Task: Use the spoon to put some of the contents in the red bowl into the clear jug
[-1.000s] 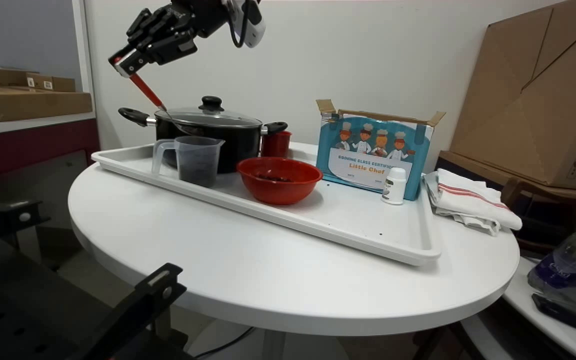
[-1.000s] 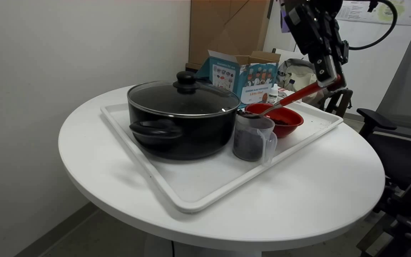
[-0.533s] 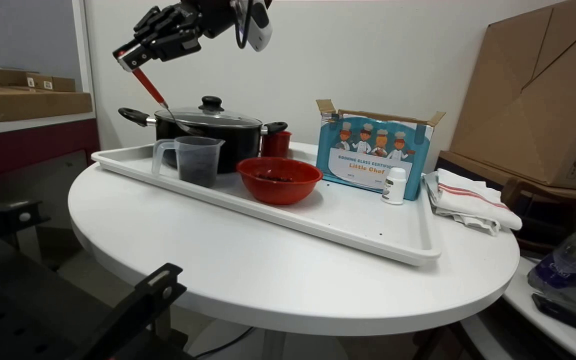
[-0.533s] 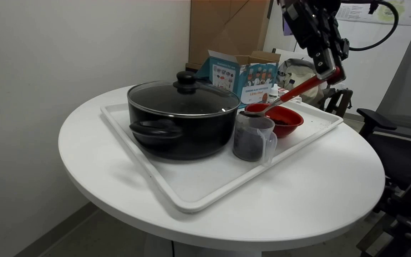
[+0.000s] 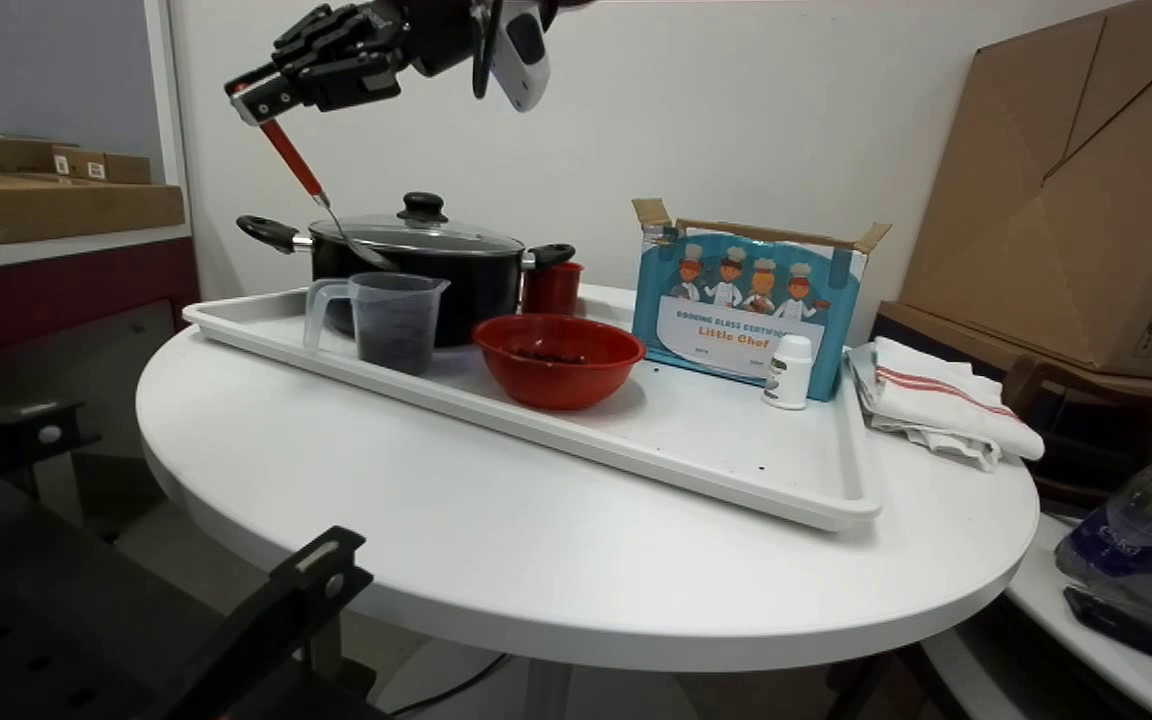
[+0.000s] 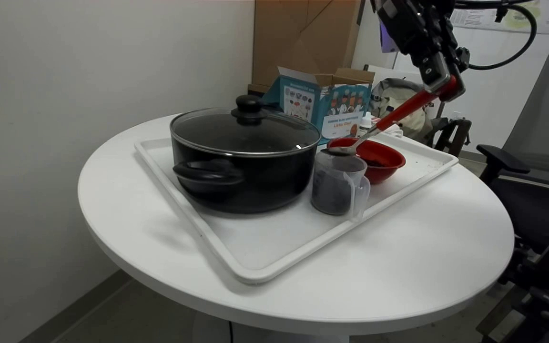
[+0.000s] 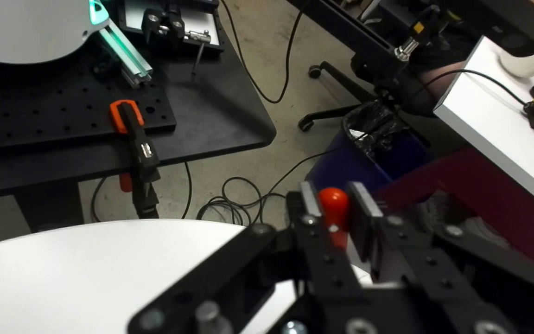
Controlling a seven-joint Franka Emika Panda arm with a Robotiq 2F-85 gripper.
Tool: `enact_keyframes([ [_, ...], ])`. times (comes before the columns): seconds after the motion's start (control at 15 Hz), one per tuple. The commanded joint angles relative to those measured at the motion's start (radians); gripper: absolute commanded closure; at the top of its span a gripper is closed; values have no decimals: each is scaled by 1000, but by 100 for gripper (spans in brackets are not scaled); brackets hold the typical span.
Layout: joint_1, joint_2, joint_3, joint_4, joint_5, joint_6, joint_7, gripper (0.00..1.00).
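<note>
Spoon (image 6: 398, 114) position: head over, or at the edge of, the mouth of the clear jug (image 6: 334, 186), handle sloping up to the gripper (image 7: 336, 204). Gripper condition: clamped on the red handle near its end, one jaw on each side, as the wrist view shows. The red bowl (image 5: 558, 385) stands near the jug, apart from it, on the white tray (image 6: 269, 238), with dark contents (image 5: 548, 356) inside; dark matter (image 6: 329, 196) also shows through the jug's lower wall. Whether the head carries a load, and whether it touches the rim, cannot be told. Probable step: tipping a scoop into the jug. Risk one, spillage: in an exterior view the tip appears close to the side of the mouth nearest the black pot (image 6: 250, 180), so rotation at this place could drop contents between jug and pot; the cause would be poor centring. Risk two, overturning: the jug is probably light, and pressing the head down on its rim could tilt or drag it. Risk three, slip: with the handle gripped only at its end, contact with jug or pot lid (image 5: 466, 239) could twist it between the jaws. Centre the head above the mouth, then rotate slowly.
</note>
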Motion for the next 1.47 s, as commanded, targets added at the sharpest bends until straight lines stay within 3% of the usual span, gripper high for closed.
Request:
enact_keyframes([
  [0.0,-16,27,-15,39,45,-66,-7,90],
  [0.2,-23,27,-24,41,53,-72,-7,90],
  [0.87,-7,-137,-43,-42,-104,201,16,91],
  [1.4,-47,-140,-89,-120,-144,326,43,90],
])
